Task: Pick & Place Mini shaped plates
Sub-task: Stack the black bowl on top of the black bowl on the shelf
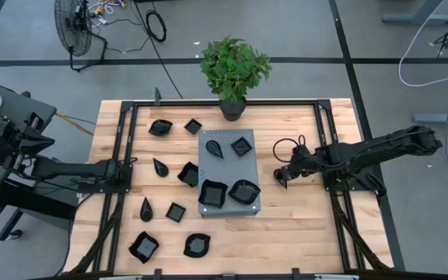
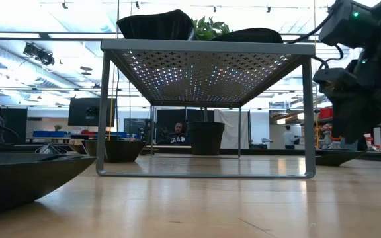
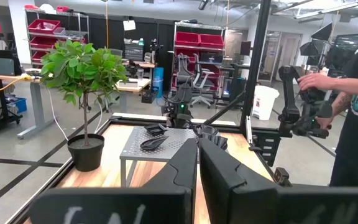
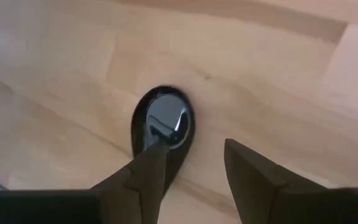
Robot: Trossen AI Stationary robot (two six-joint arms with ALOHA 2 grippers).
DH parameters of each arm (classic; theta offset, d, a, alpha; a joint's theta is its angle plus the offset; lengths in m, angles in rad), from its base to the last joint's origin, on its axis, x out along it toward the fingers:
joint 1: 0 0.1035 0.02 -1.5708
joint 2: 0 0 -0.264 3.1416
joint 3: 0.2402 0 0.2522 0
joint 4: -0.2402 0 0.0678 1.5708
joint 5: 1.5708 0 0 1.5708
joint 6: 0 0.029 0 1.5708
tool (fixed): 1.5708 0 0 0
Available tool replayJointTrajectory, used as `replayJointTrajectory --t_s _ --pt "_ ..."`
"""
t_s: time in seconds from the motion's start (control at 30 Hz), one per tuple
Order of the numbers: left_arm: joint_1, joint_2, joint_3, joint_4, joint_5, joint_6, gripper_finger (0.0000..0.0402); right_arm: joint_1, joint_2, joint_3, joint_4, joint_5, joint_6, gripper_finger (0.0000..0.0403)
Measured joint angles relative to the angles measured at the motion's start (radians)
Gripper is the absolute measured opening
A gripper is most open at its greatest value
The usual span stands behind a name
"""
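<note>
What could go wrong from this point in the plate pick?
The right claw is open above a teardrop plate that lies off-centre, under one finger; closing may clip its rim and skid the glossy dish. On the grey slab, two plates overhang the front edge and could be knocked off.

A potted plant [image 1: 234, 68] stands at the table's [image 1: 302, 233] far edge (a fan [image 1: 75, 27] sits on the floor beyond).

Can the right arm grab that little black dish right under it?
Probably yes. The right gripper is open just above the teardrop dish on bare wood, with one finger already overlapping its edge. Nothing else is close, though the dish sits a bit off to one side.
</note>
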Motion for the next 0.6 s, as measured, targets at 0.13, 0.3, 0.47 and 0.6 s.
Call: replayJointTrajectory --t_s 0.13,0.3,0.47,0.6 --pt "0.0 0.0 0.0 0.0 0.0 0.0 0.0023 0.001 0.016 -0.002 0.044 -0.028 0.0 0.0167" --pt "0.0 0.0 0.0 0.0 0.0 0.0 0.0023 0.003 0.048 -0.002 0.071 -0.058 -0.001 0.0167" --pt "0.0 0.0 0.0 0.0 0.0 0.0 0.0023 0.003 0.075 -0.002 0.069 -0.063 -0.004 0.0167" --pt "0.0 0.0 0.0 0.0 0.0 0.0 0.0023 0.003 0.096 -0.002 0.067 -0.081 -0.004 0.0167"
